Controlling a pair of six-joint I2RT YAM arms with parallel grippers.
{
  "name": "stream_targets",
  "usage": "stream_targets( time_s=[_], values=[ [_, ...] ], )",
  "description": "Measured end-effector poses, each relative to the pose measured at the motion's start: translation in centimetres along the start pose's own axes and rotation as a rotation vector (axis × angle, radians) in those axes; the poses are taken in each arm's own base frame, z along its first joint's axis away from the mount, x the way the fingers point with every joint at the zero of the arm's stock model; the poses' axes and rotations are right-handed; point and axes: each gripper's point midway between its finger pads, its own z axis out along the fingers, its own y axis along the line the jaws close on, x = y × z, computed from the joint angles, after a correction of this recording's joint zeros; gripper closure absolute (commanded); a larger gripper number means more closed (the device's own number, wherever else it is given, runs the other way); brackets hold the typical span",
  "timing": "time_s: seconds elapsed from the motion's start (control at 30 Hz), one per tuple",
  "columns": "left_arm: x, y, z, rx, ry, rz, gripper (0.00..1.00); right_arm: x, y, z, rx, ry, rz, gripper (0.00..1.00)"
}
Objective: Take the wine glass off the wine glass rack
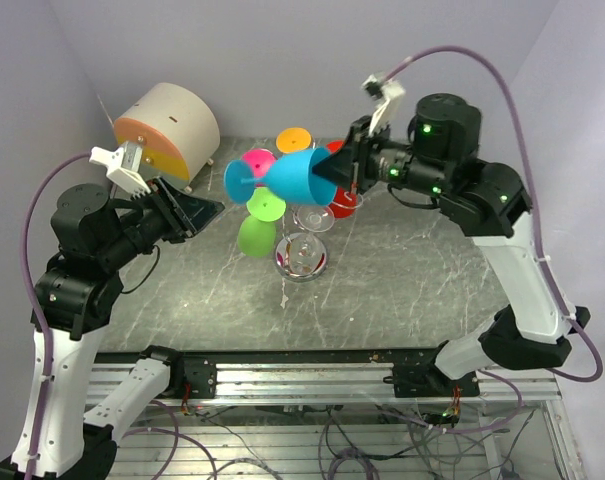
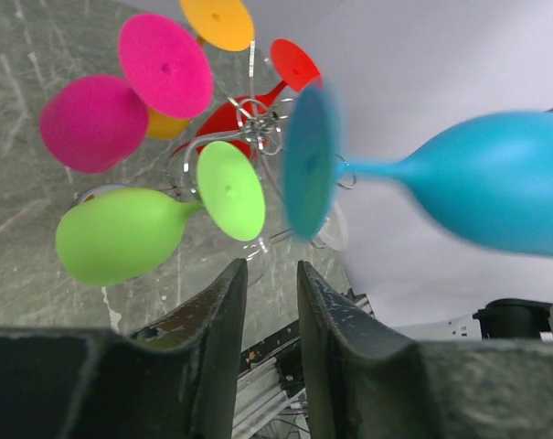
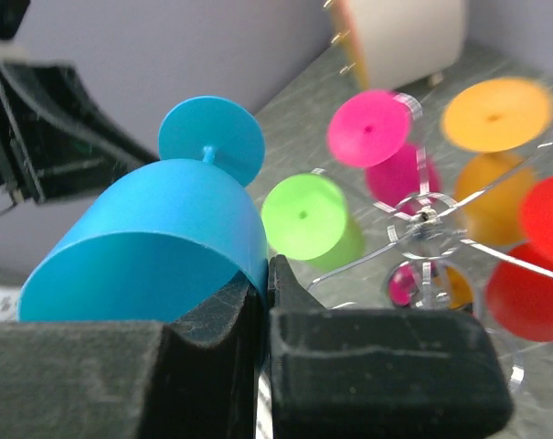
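Bright, even light; wine glass [image 2: 495,183] blurry in L wrist cam.

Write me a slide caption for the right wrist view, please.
Right pincer shut on the blue wine glass; beyond it, the rack with other coloured glasses.

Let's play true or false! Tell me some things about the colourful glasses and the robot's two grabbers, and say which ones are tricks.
1. The right gripper is pinching the blue wine glass. True.
2. The blue wine glass stands upright on the table. False: it is held sideways in the air.
3. The left gripper is holding the green wine glass. False: there is nothing between its fingers, and the green wine glass hangs on the wine glass rack.
4. A pink wine glass hangs on the rack. True.
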Motion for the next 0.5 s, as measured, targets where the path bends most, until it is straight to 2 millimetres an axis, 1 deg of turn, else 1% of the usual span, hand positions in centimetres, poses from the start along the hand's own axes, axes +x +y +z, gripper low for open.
stream_targets(
  time_s=[0.07,0.17,0.2,0.27,0.3,0.33,0.4,0.5],
  values=[
    [0.0,0.7,0.0,-0.039,-0.008,-0.008,0.55,-2.1,-0.7,-1.2,0.068,-0.075,-0.011,1.0],
    [-0.3,1.8,-0.2,-0.096,-0.036,-0.011,0.55,-5.7,-2.0,-3.6,0.19,-0.212,-0.028,1.0],
    [-0.5,2.1,-0.5,-0.116,-0.055,-0.006,0.54,-6.6,-2.5,-4.3,0.228,-0.247,-0.032,1.0],
    [-0.9,2.7,-0.9,-0.154,-0.088,0.003,0.54,-8.5,-4.0,-6.3,0.343,-0.337,-0.043,1.0],
    [-1.1,3.1,-1.2,-0.174,-0.108,0.011,0.54,-9.5,-5.1,-7.3,0.414,-0.383,-0.049,1.0],
    [-1.1,3.4,-1.5,-0.189,-0.122,0.017,0.55,-10.0,-5.9,-8.1,0.469,-0.411,-0.054,1.0],
    [-1.2,4.3,-2.2,-0.231,-0.157,0.034,0.55,-11.3,-8.2,-9.6,0.61,-0.472,-0.069,1.0],
    [-1.2,5.3,-3.3,-0.274,-0.195,0.059,0.55,-12.7,-13.2,-11.0,0.817,-0.502,-0.077,1.0]
  ],
)
